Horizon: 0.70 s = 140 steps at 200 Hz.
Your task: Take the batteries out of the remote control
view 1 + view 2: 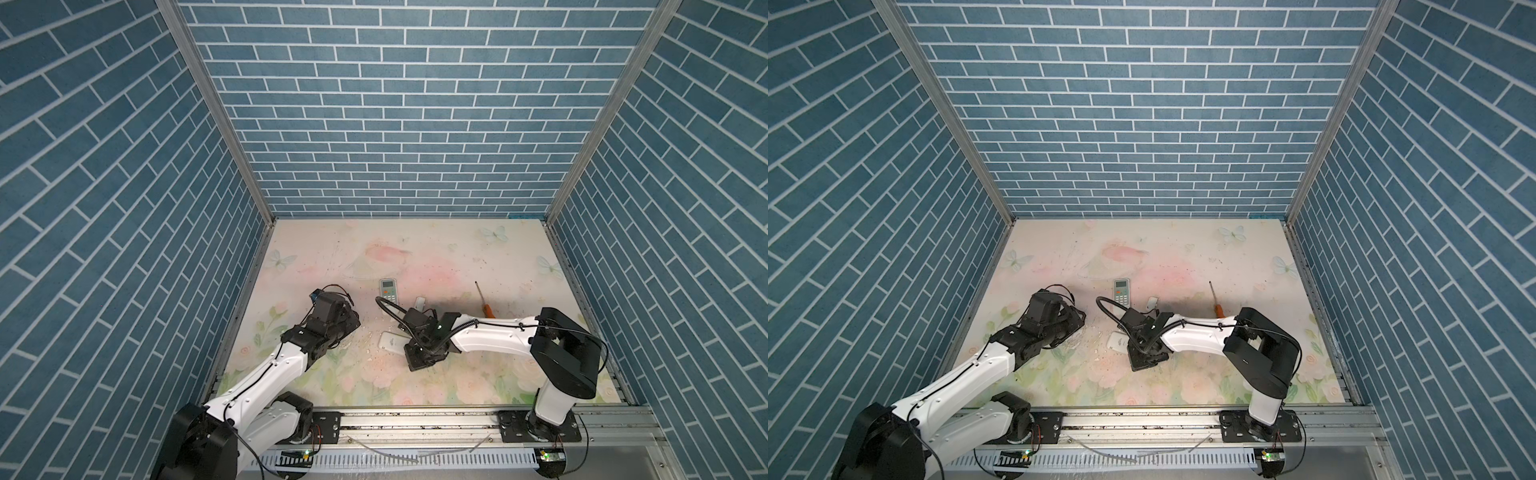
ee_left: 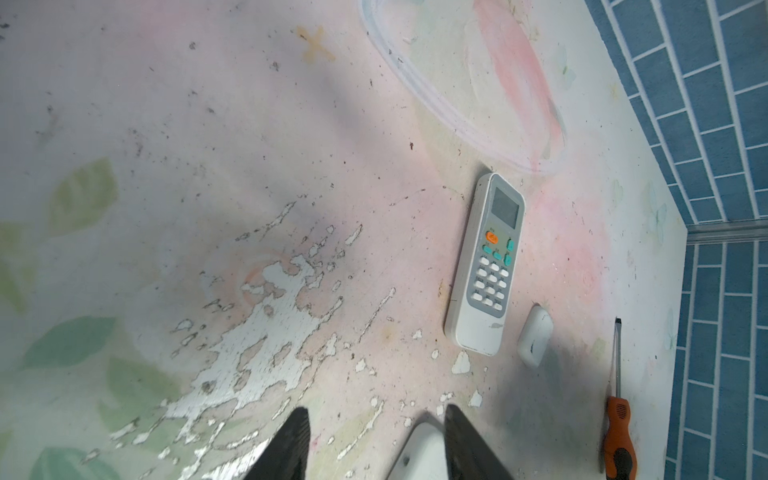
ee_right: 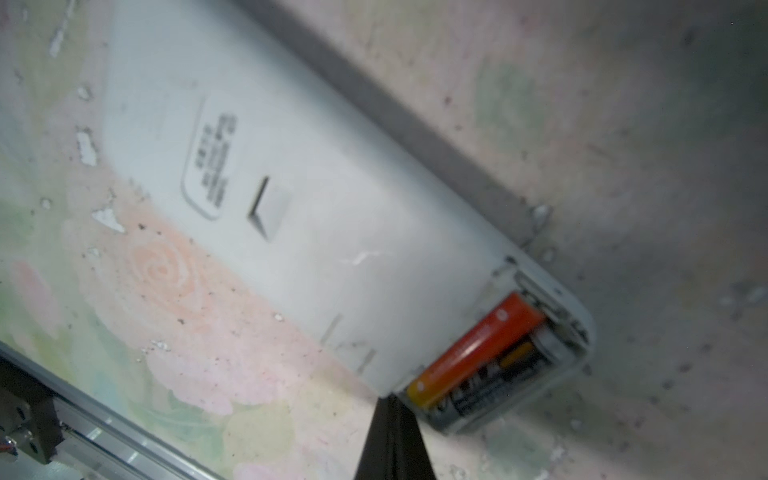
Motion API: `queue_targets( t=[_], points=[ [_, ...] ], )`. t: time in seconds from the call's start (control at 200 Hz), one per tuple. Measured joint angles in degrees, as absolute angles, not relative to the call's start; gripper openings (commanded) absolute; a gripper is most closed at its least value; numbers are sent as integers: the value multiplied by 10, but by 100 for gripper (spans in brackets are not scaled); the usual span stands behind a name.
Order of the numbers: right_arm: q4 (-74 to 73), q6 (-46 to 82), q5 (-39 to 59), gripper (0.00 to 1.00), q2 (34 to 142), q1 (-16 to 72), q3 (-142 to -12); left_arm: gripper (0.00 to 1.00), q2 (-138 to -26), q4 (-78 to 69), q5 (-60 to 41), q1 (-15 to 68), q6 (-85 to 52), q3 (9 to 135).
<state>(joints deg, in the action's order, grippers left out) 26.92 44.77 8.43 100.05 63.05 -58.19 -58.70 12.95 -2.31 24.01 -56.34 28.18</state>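
Observation:
A white remote control (image 3: 316, 216) lies face down on the mat, its battery bay uncovered at one end. In the bay sit two batteries side by side, one orange (image 3: 478, 349) and one black (image 3: 490, 384). My right gripper (image 3: 392, 401) is shut, its tip at the remote's edge right beside the bay. In both top views this remote (image 1: 390, 341) shows left of the right wrist. My left gripper (image 2: 376, 409) stands part open well above the mat; the remote (image 2: 422, 455) lies beyond and below its fingers, with nothing between them.
A second remote (image 1: 389, 289) lies face up farther back, with a small white cover (image 1: 420, 302) to its right. An orange-handled screwdriver (image 1: 484, 305) lies right of that. The mat (image 2: 266, 316) is flaked and worn beside the left gripper.

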Motion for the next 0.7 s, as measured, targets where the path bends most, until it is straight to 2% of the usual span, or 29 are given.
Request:
queue_targets(
  t=[0.335,0.44,0.555,0.7],
  points=[
    [287,430,83,1,999,621,-585,55,-590,117,-27,239,-577,263],
    [304,430,81,13,976,620,-585,61,-588,115,-29,239,-582,263],
    [349,421,66,31,899,609,-585,65,-588,113,-32,239,-581,264],
    [414,396,31,49,801,543,-589,67,-610,115,-50,239,-565,298]
  ],
)
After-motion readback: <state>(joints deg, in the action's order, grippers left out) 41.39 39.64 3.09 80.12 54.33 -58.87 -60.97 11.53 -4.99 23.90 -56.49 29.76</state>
